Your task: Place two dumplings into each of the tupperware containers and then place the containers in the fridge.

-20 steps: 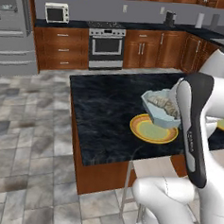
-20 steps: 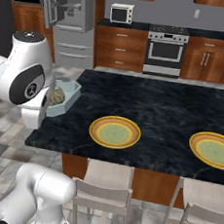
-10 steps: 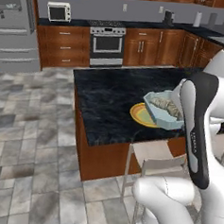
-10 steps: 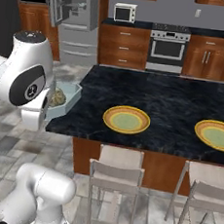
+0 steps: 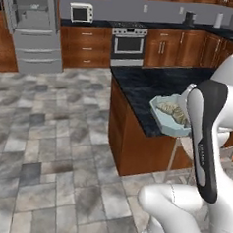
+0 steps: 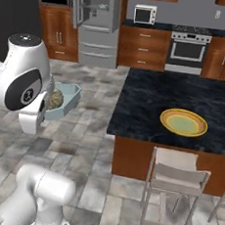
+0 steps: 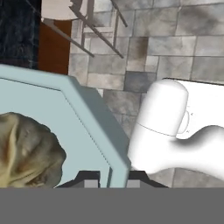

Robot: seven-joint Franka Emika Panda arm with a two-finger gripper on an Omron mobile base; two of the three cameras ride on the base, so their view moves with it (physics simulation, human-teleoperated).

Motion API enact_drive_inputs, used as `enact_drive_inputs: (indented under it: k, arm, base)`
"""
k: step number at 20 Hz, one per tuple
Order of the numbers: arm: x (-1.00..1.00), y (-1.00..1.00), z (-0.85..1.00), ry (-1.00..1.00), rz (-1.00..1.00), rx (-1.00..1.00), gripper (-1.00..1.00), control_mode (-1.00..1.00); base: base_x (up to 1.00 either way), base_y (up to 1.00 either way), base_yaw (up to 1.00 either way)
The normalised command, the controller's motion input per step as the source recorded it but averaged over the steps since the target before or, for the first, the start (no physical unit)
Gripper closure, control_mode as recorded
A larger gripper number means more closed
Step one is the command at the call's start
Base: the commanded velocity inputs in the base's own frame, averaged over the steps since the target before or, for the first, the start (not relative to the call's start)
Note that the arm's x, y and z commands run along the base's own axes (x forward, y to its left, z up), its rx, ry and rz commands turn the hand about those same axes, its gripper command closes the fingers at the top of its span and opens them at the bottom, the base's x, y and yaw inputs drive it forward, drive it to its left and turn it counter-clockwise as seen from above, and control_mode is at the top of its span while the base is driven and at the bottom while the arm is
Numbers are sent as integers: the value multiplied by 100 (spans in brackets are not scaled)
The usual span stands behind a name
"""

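- The gripper (image 7: 109, 177) is closed on the rim of a pale-blue tupperware container (image 7: 83, 113); in the hand view the two dark fingertips sit either side of the flared wall, one inside the tray and one outside.
- The container (image 5: 170, 118) is carried in the air beside the arm, off the island counter (image 5: 155, 86); from the right base camera it (image 6: 61, 101) hangs over the tiled floor (image 6: 88, 131).
- Dumplings (image 5: 174, 112) lie inside it; one dumpling (image 7: 26, 151) fills the tray's floor close to the jaws. Their exact count I cannot tell.
- The relation that matters: the fridge (image 6: 94, 24) stands well ahead, against the far wall, with a door open and grey shelves showing. The tray's long axis runs outward from the pinched rim, so the free end leads toward the shelves.
- Judged, the load hangs from one edge and could tip if the wrist rolls.
- Room: a yellow plate (image 6: 183, 123) rests on the island, a stool (image 6: 176, 178) stands under its edge, and an oven (image 5: 129, 43) sits among wooden cabinets.
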Motion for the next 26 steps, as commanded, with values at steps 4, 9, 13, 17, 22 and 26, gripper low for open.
enact_drive_inputs:
  k: [4,9,13,17,22,26]
  arm:
    - [0,0,0,0,0,0,100,100]
    - [0,0,0,0,0,0,100,100]
    - [0,0,0,0,0,0,100,100]
    - [0,0,0,0,0,0,100,100]
    - [0,0,0,0,0,0,100,100]
    - [0,0,0,0,0,0,100,100]
  base:
    - [42,100,0]
    - [63,100,0]
    - [46,100,0]
    - [48,100,0]
    - [80,100,0]
    - [100,62,-2]
